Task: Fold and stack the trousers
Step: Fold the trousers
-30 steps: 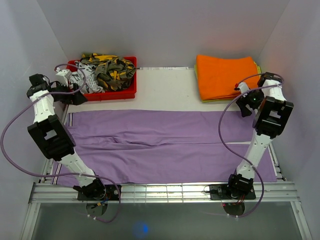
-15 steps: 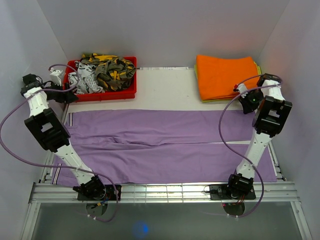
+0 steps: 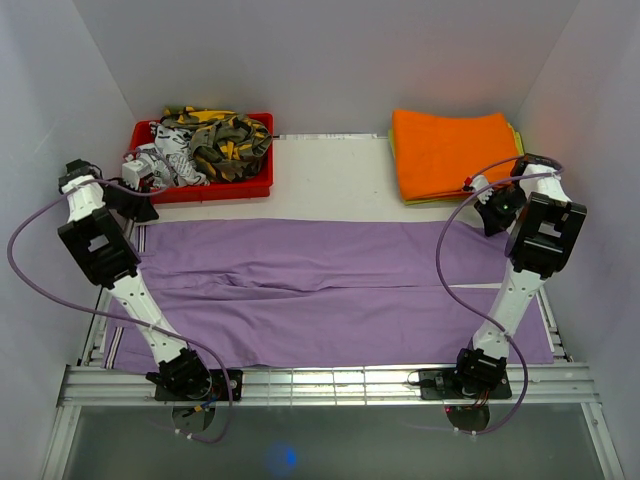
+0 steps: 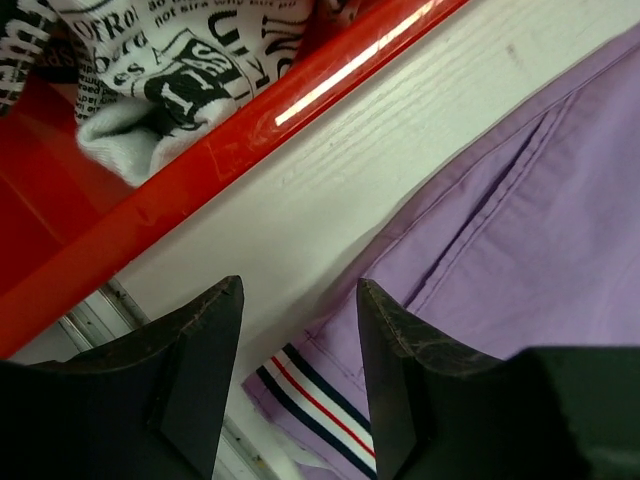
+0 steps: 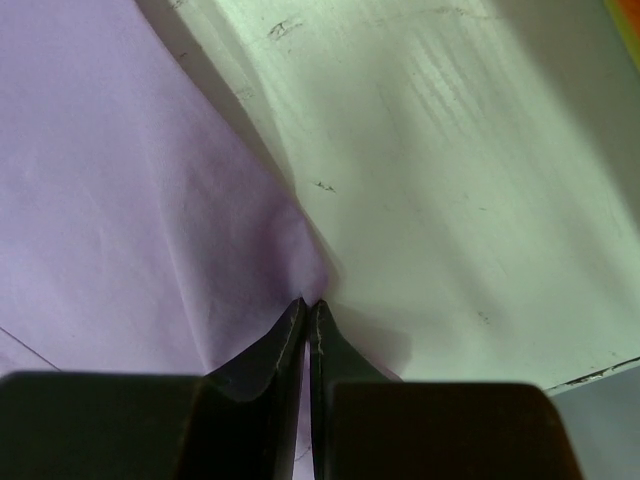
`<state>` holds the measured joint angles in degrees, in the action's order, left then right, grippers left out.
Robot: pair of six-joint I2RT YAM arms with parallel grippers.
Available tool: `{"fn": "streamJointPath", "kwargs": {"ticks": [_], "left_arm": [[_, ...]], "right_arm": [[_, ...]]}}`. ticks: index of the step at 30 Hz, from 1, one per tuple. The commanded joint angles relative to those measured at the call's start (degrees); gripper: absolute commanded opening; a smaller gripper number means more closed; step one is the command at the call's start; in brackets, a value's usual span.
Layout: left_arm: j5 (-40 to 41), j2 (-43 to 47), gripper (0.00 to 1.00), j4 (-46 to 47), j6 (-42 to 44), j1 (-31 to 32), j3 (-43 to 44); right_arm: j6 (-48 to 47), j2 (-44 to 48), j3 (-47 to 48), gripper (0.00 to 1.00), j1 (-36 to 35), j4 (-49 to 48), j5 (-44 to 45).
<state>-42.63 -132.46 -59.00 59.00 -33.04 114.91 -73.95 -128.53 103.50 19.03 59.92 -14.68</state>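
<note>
**Currently: trousers flat, right gripper pinching an edge**

Top view. Lilac trousers [image 3: 330, 290] lie spread flat across the table [image 3: 330, 175], legs running left to right and side by side. The near corners are partly covered by the two arms. The left gripper [image 3: 140, 207] hangs at the far left corner of the trousers, just in front of the red bin [image 3: 215, 188]; its jaw state cannot be read from this view. The right gripper [image 3: 492, 220] sits at the far right edge of the trousers, near the orange cloth [image 3: 450, 150]; its fingertips are hidden by the wrist.

Left wrist view. The left gripper [image 4: 300, 290] is open, jaws apart, nothing between them. Below the gap lie bare table [image 4: 330, 190] and the striped waistband [image 4: 320, 400] of the trousers [image 4: 520, 250]. The bin [image 4: 200, 170] crosses the upper left, with a printed garment [image 4: 180, 60] inside, cut off by the frame.

Right wrist view. The right gripper [image 5: 308, 305] is closed, fingertips pressed together on the trousers [image 5: 120, 200] at their edge, where the fabric puckers toward the tips. How much cloth sits between the jaws is hidden. Bare table [image 5: 450, 200] fills the right side.
</note>
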Motion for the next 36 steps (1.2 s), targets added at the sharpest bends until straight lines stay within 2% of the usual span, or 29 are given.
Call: {"fn": "streamJointPath", "kwargs": {"ticks": [1,4,10,22,26,29,30,31,34,35,36], "left_arm": [[1.4,-1.2,0.6,-3.4,8.1,-0.4,4.5],[1.8,-3.8,0.59,-6.5,11.6,-0.4,7.3],[1.9,-5.3,0.59,-10.8,16.8,-0.4,5.3],[0.1,-7.4,0.58,-17.1,19.4,-0.4,5.5],[-0.8,-7.4,0.67,-18.4,19.0,-0.4,6.5],[-0.4,-7.7,0.68,-19.7,19.5,-0.4,6.5],[-0.1,-7.9,0.66,-19.9,19.5,-0.4,6.6],[0.5,-8.4,0.58,-20.2,19.5,-0.4,6.6],[1.0,-9.1,0.42,-20.5,19.3,-0.4,7.5],[0.5,-9.2,0.33,-20.3,19.0,-0.4,7.9],[0.4,-9.2,0.29,-19.8,18.6,-0.4,8.7]], "right_arm": [[-12.5,-0.9,-2.4,0.08,-0.3,4.2,3.7],[-12.4,-1.1,-2.2,0.08,-0.4,4.2,4.0],[-12.4,-1.0,-2.5,0.08,-0.4,4.5,5.3],[-11.7,-1.5,-2.2,0.08,-0.5,5.0,5.9],[-11.8,-1.2,-2.9,0.08,-0.5,4.9,6.2],[-11.8,-1.1,-3.1,0.08,-0.6,4.8,6.2],[-11.8,-1.1,-3.1,0.08,-0.6,4.8,6.2],[-11.8,-1.2,-3.1,0.08,-0.6,4.8,6.2],[-11.8,-1.0,-3.0,0.08,-0.6,4.6,6.4],[-11.7,-0.8,-3.0,0.08,-0.5,4.5,6.4],[-11.7,-0.6,-2.9,0.08,-0.6,4.4,6.5]]}}
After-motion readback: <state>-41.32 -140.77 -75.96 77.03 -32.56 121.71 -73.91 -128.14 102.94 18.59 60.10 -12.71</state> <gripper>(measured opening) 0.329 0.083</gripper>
